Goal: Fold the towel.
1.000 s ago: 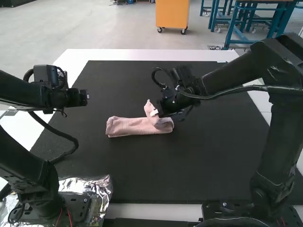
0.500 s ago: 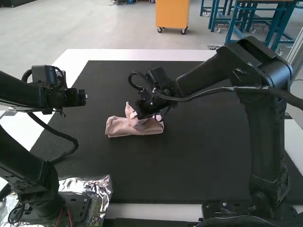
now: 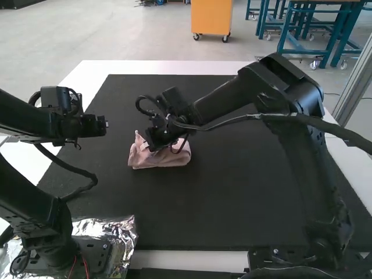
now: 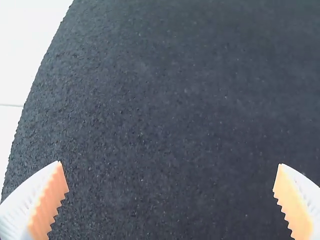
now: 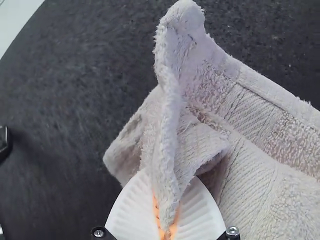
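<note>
In the high view the right gripper (image 3: pixel 150 144) is low at the pink towel (image 3: pixel 165 157), which lies folded and short on the black mat. The right wrist view has the right gripper (image 5: pixel 166 222) shut on a pinched-up edge of the towel (image 5: pixel 270 150), with layers doubled over beside it. Over the mat's left part, apart from the towel, is the left gripper (image 3: pixel 104 125) in the high view. Seen from its own wrist, the left gripper (image 4: pixel 172 192) is open, its two fingers wide apart above bare mat.
The black mat (image 3: pixel 232 192) covers most of the white table (image 3: pixel 174 67). Crumpled foil (image 3: pixel 125 229) lies around the left arm's base. The right arm (image 3: pixel 290 93) spans the table's right half, reaching across to the middle.
The right gripper has moved left, carrying the towel's right end over toward its left end, so the towel now looks shorter. The left arm has barely moved.
</note>
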`<state>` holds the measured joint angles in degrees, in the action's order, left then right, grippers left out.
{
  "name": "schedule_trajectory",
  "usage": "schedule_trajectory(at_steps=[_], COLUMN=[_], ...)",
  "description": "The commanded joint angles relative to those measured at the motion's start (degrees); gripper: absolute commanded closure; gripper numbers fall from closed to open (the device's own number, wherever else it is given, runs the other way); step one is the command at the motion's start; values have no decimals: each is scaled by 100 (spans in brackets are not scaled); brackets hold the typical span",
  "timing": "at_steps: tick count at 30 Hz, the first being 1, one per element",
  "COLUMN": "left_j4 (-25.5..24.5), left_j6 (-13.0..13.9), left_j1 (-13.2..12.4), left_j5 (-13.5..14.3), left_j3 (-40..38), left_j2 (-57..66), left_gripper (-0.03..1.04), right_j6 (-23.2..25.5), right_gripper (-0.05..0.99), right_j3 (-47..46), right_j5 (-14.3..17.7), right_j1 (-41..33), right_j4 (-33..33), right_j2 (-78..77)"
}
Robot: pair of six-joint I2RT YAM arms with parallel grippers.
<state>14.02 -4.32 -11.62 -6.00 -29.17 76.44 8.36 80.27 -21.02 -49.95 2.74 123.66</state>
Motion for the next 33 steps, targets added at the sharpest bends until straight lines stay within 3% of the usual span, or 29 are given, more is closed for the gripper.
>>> schedule_trajectory(at_steps=[1, 4, 5, 7, 20, 22, 23, 26, 33], left_j4=[74, 66, 74, 74, 39, 48, 57, 57, 83], left_j6=[45, 36, 36, 36, 10, 1, 1, -34, -61], left_j1=[-42, -42, -42, -42, -7, 2, 10, 81, 107], left_j5=[-15, -6, -6, -6, 20, 29, 29, 55, 99], left_j3=[43, 52, 60, 60, 43, 34, 34, 25, 25], left_j2=[-42, -42, -42, -42, -86, -86, -86, -86, -86], left_gripper=[4, 4, 4, 4, 4, 4, 4, 4, 4], right_j6=[175, -10, -63, -80, -10, -45, -45, -98, 8], right_gripper=[81, 29, 17, 5, 3, 10, 24, 97, 96], right_j3=[305, 463, 507, 560, 516, 340, 208, -222, -1163], right_j5=[-8, 54, 115, 71, -166, -289, -386, -685, -755], right_j1=[-129, -234, -252, -252, 249, 443, 548, 873, 996], right_j4=[42, -99, -125, -160, -301, -257, -204, 244, 1712], right_j2=[115, 132, 124, 18, -1485, -1599, -1599, -1617, -1406])
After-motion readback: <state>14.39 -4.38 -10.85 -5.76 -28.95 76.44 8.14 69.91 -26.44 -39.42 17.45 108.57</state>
